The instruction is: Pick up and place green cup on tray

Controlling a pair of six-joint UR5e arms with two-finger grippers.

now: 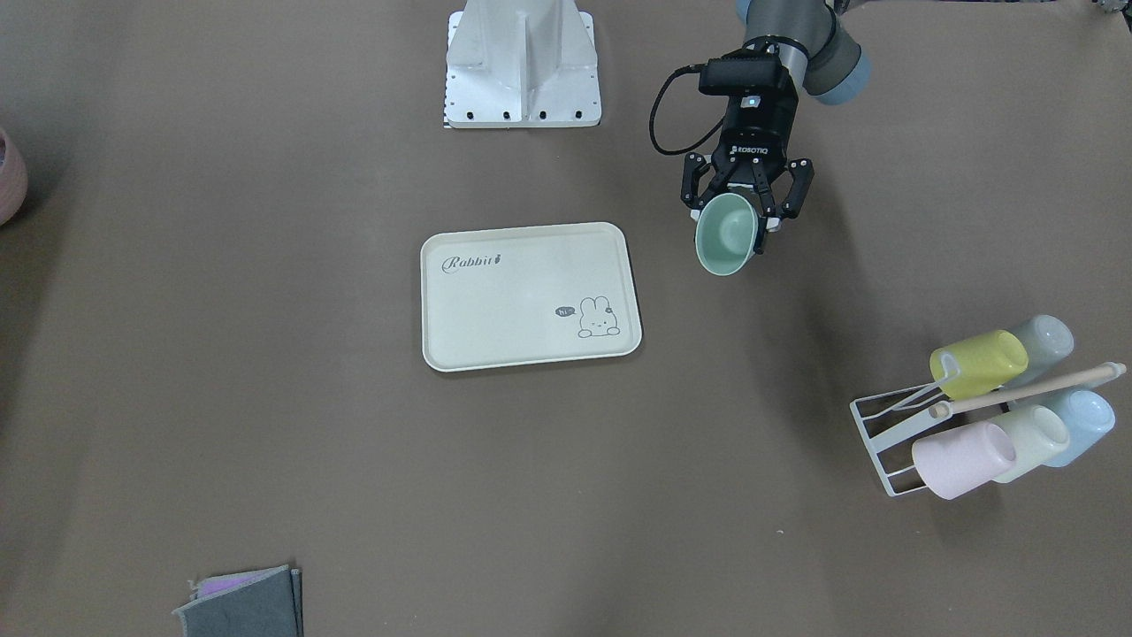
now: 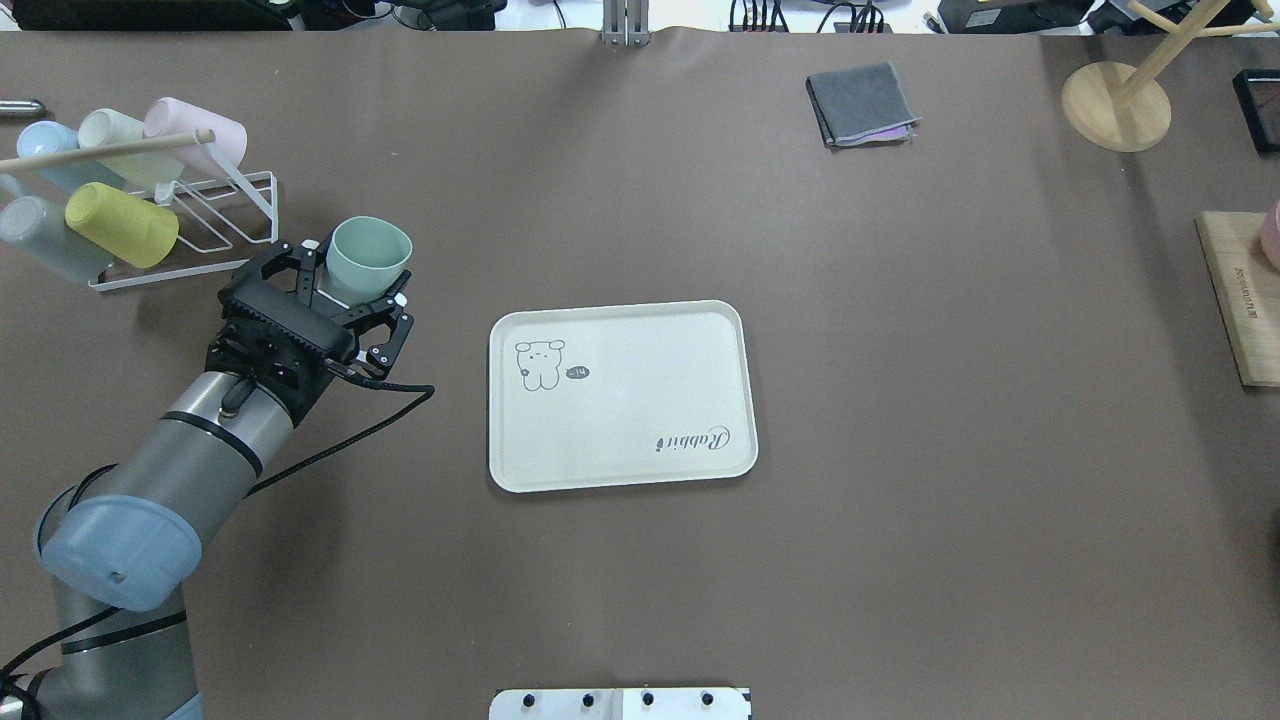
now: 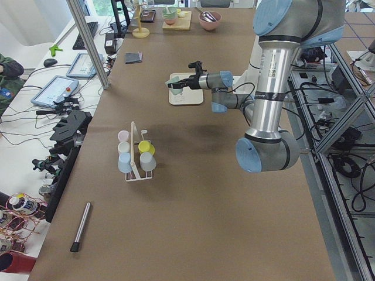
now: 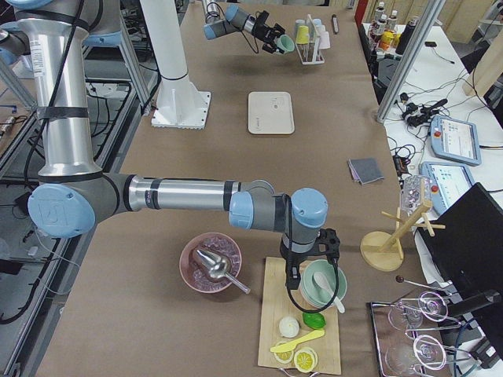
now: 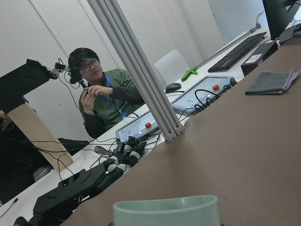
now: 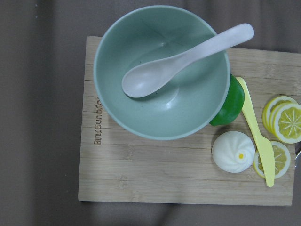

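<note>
The green cup (image 1: 727, 237) hangs tilted above the table, its mouth turned away from the robot, and my left gripper (image 1: 739, 219) is shut on its lower part. In the overhead view the green cup (image 2: 368, 254) and left gripper (image 2: 354, 282) sit between the cup rack and the tray (image 2: 640, 385), apart from both. The cream tray (image 1: 522, 305) lies bare at the table's middle. The cup's rim (image 5: 167, 211) fills the bottom of the left wrist view. My right gripper (image 4: 311, 263) hovers over a bowl far off; it is open.
A white wire rack (image 2: 205, 215) holds several pastel cups (image 1: 977, 363) near the left arm. A folded grey cloth (image 2: 862, 103) and a wooden stand (image 2: 1115, 105) lie at the far side. A cutting board (image 6: 141, 174) carries a green bowl (image 6: 160, 94), spoon and food. A person (image 5: 101, 94) sits beyond the table.
</note>
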